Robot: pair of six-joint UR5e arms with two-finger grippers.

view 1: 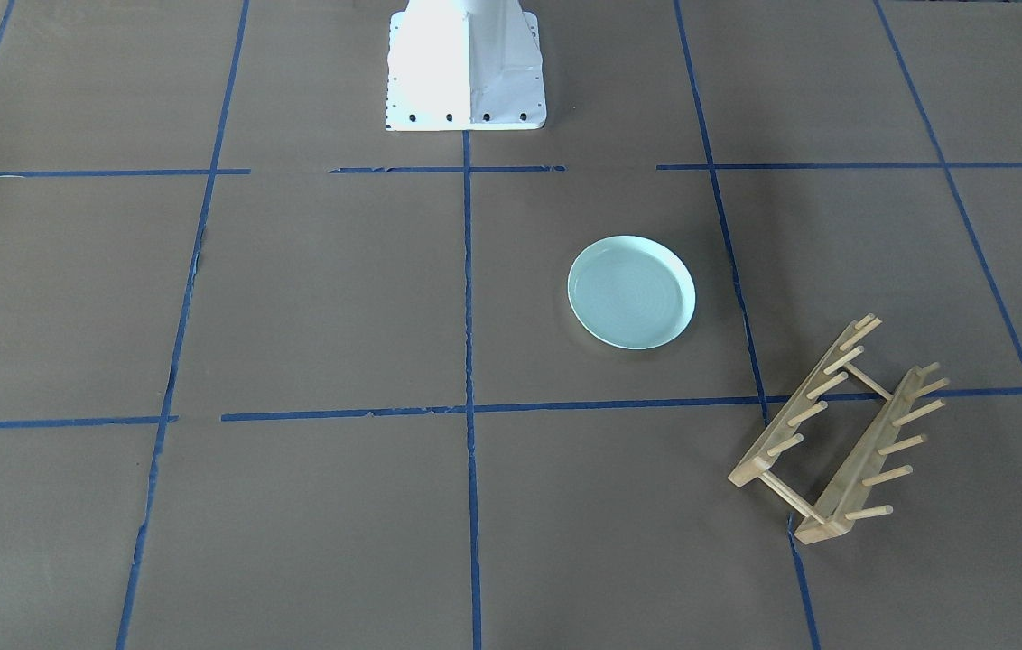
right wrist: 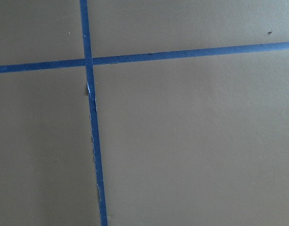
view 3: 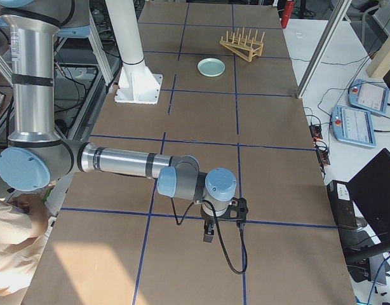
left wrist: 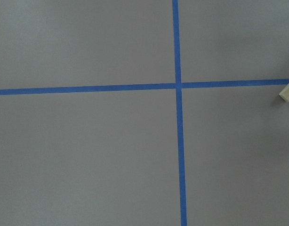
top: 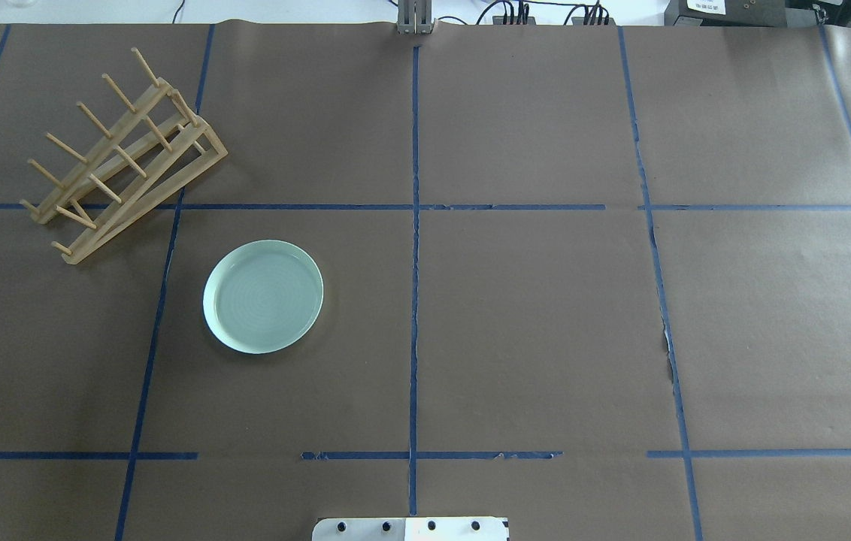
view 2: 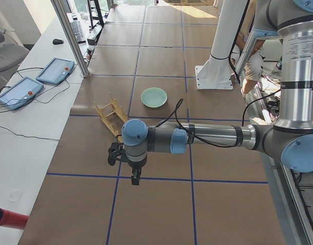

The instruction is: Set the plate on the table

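Note:
The pale mint-green plate (view 1: 631, 292) lies flat on the brown paper-covered table (view 1: 321, 298), clear of both arms. It also shows in the overhead view (top: 263, 296), the exterior left view (view 2: 154, 97) and the exterior right view (view 3: 211, 67). My left gripper (view 2: 135, 178) hangs over the table, well away from the plate, and shows only in the exterior left view. My right gripper (view 3: 208, 234) shows only in the exterior right view, far from the plate. I cannot tell whether either is open or shut. Both wrist views show mostly bare paper and blue tape lines.
A wooden peg rack (top: 121, 158) stands near the plate, a little apart from it, with no plate in it; it also shows in the front-facing view (view 1: 840, 429). One wooden corner (left wrist: 288, 92) shows at the left wrist view's edge. The white robot base (view 1: 466, 68) stands at the table's edge.

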